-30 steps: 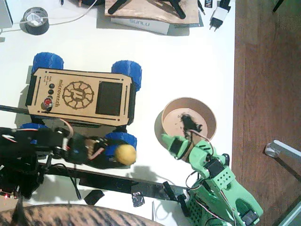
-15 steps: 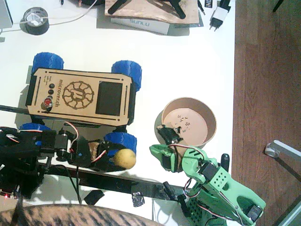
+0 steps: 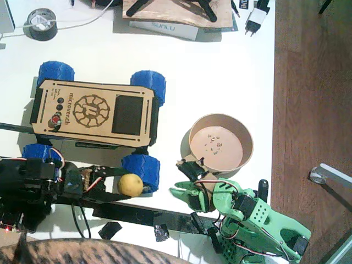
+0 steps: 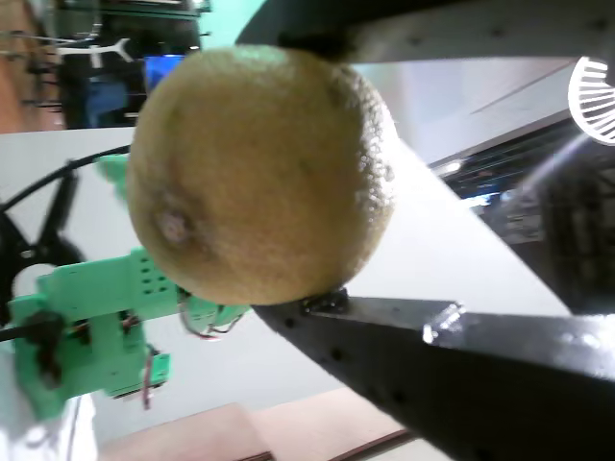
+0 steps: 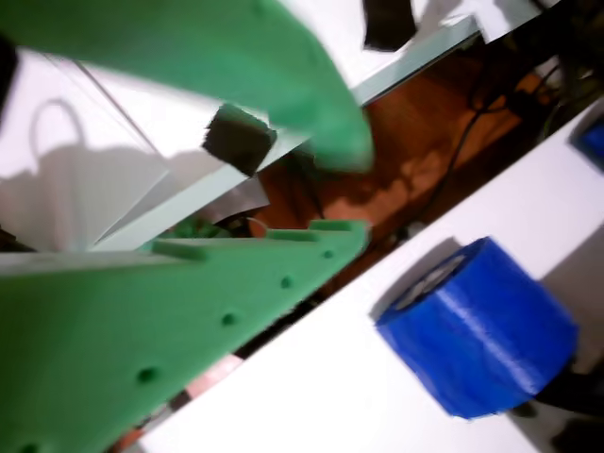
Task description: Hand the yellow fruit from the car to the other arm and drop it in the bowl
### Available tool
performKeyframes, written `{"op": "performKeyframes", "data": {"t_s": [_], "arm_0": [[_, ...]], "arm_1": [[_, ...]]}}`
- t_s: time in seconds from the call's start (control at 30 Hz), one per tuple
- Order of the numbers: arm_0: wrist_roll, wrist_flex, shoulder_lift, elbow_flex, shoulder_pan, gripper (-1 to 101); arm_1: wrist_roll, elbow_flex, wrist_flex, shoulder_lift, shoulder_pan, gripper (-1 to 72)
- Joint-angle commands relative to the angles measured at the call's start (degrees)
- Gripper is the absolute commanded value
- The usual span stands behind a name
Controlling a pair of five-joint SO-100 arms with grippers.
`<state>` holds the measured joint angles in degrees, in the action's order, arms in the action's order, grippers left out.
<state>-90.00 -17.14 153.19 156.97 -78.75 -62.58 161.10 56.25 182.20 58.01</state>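
The yellow fruit [image 3: 131, 183] hangs just in front of the car's near right blue wheel [image 3: 142, 166], with my black left gripper [image 3: 124, 186] shut on it. In a wrist view the fruit [image 4: 259, 173] fills the frame, pinched between the black fingers [image 4: 461, 375]. The wooden car [image 3: 93, 113] stands at the left. My green right gripper [image 3: 181, 180] is open, pointing left towards the fruit, a short gap away. In its wrist view the right gripper [image 5: 354, 189] holds nothing and faces a blue wheel [image 5: 481, 326]. The tan bowl [image 3: 248, 144] sits behind it.
A grey tape roll [image 3: 42, 23] lies at the back left. A box and board [image 3: 176, 16] and a white plug [image 3: 256, 19] lie along the back. A black bar [image 3: 143, 214] runs along the front. The table ends at the right by the wooden floor [image 3: 313, 82].
The green gripper left the bowl and swung down and left to face the fruit. The black gripper drew back left a little with the fruit in it.
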Motion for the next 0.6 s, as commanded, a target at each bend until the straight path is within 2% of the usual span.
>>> {"op": "performKeyframes", "data": {"t_s": [0.0,0.07,0.2,0.57], "arm_0": [[-0.8,-0.2,2.8,-0.6,-0.4,0],[-0.8,-0.2,2.6,-0.6,-0.4,0],[-0.8,-0.1,2.5,-0.6,-0.4,0],[-0.8,-0.1,2.5,-0.5,-0.4,0]], "arm_1": [[0.0,-4.0,1.1,-0.6,0.7,20.9],[0.0,-4.8,3.1,-1.1,1.0,27.5],[0.0,-5.4,3.8,-1.2,1.3,34.7],[3.3,-11.6,-2.1,-6.2,2.7,35.9]]}}
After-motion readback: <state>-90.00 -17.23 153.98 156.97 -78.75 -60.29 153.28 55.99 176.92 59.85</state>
